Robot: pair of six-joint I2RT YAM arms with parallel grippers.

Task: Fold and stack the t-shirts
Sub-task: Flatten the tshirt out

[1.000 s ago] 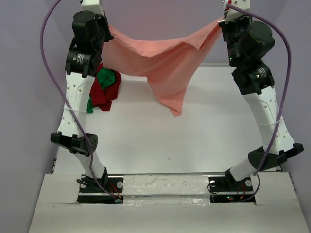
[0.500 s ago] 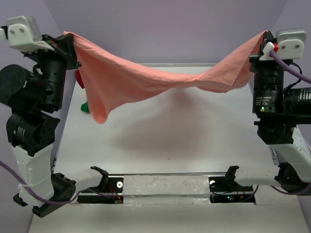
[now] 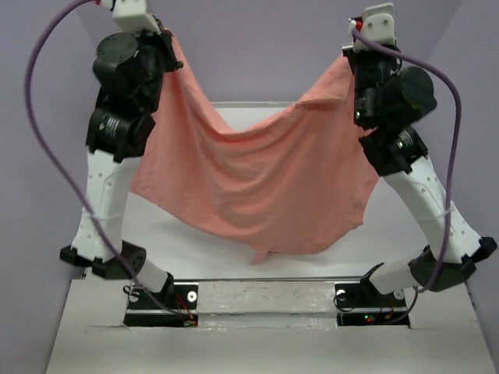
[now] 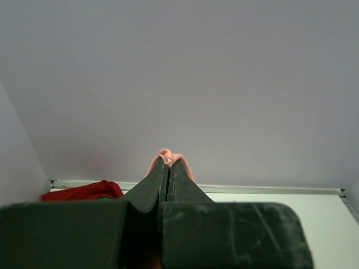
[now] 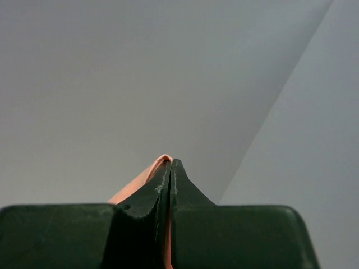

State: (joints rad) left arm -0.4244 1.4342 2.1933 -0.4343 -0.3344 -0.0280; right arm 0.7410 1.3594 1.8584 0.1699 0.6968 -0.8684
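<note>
Pinching tight, your left gripper (image 4: 169, 162) has its jaws pressed together with only a small fold of salmon-pink cloth poking out between the tips. Your right gripper (image 5: 170, 161) shows the same, jaws shut flat on a thin edge of that fabric. Each holds an upper corner of the salmon-pink t-shirt (image 3: 257, 187). Both arms are raised high and set well apart, so the cloth hangs between them as a wide sheet with a sagging top edge. That hold looks chosen to let the shirt's own weight pull out the creases and show its full outline before you lay it flat for folding. Its lowest tip dangles near the front edge of the tabletop (image 3: 195, 257); whether it touches the surface cannot be told from above. Beyond the hanging sheet, your left wrist view shows the dark red t-shirt (image 4: 84, 191) bunched at the far left of the tabletop by the wall (image 4: 179, 67), seemingly parked out of the way until this one is done. Folding proper has not begun, by the look of it. Lowering will call for both arms to descend evenly, so that the sheet lands spread rather than bunched.
</note>
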